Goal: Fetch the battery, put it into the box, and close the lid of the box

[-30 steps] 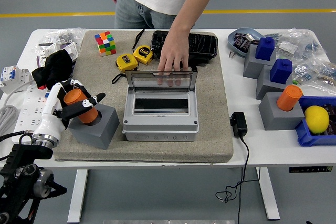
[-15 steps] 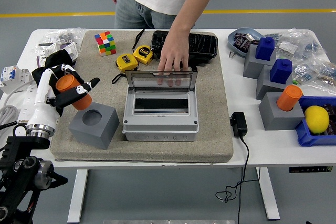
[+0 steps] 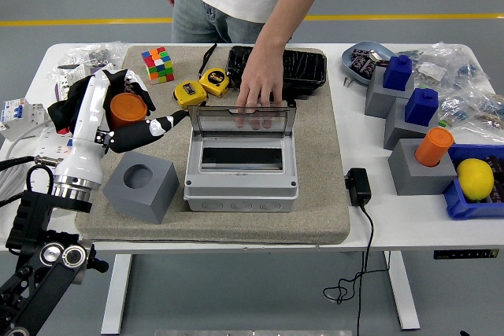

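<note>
My left hand is shut on an orange cylinder battery, held in the air above and behind the grey holder block with its empty round socket. The grey box sits in the middle of the mat, to the right of my hand. Its clear lid stands upright. A person's hand rests on the lid's top edge from the far side. My right arm is out of sight.
Two yellow tape measures, a colour cube and a black tray lie behind the box. On the right stand grey blocks with blue and orange pieces, a blue bin with a lemon, and a black adapter.
My left hand pulled the orange battery out of the grey block's socket, then lifted it up and slightly right toward the box. The person's hand and the lid stayed put.
</note>
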Tool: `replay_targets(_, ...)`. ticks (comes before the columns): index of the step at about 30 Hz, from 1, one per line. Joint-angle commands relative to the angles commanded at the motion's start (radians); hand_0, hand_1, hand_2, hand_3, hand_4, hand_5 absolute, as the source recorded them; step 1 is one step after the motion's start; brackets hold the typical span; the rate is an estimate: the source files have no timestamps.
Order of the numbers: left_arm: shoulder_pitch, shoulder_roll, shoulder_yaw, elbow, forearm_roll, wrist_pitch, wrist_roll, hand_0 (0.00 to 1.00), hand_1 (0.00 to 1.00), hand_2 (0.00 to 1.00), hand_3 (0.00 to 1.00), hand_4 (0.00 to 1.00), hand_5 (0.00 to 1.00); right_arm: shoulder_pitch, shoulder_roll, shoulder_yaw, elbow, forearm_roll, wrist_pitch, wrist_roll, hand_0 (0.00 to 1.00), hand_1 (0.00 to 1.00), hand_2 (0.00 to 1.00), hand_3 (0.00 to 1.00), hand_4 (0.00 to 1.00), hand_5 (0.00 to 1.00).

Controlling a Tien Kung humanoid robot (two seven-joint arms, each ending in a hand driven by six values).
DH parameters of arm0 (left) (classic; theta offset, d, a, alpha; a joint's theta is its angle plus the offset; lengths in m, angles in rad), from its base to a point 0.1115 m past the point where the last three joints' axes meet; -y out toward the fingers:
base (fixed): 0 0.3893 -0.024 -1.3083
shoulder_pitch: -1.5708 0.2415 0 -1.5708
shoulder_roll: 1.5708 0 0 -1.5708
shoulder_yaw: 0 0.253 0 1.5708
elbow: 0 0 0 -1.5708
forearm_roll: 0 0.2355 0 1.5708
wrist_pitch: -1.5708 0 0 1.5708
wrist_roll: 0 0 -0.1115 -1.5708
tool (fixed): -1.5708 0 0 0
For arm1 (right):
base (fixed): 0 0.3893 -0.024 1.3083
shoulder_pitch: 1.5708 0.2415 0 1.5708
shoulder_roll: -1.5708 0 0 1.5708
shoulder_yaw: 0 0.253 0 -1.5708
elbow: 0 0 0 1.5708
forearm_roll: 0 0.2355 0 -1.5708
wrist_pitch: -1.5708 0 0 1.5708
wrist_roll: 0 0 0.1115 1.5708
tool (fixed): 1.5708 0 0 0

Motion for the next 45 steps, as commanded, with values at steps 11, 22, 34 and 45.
replay_targets(11,-0.055,0.053,0.222,-0.024,0.271,0.016,0.047,0.048,0.004,0.020,0.014,0.982,0.168,0.005,-0.003,0.003,-0.001,0.000,0.001,0.000,0.812,0.798,0.765,0.783,0.998,0.998)
replay_targets(22,-0.151,0.070,0.400,0.020,0.302,0.024,0.047,0.047,0.002,0.014,0.007,0.975,0.216,0.010,-0.008,-0.004,-0.003,0.003,0.001,-0.001,0.812,0.798,0.765,0.783,0.998,0.998)
replay_targets(34,-0.245,0.059,0.465,0.150,0.311,0.056,0.014,0.051,0.002,0.012,0.006,0.971,0.239,0.015,-0.009,-0.011,-0.003,0.004,0.002,-0.003,0.812,0.799,0.765,0.783,0.998,0.998)
replay_targets(45,-0.328,0.034,0.518,0.282,0.248,0.081,-0.018,0.052,0.002,0.011,0.003,0.964,0.267,0.018,-0.009,-0.019,-0.003,0.007,0.004,-0.002,0.812,0.799,0.766,0.783,0.998,0.998)
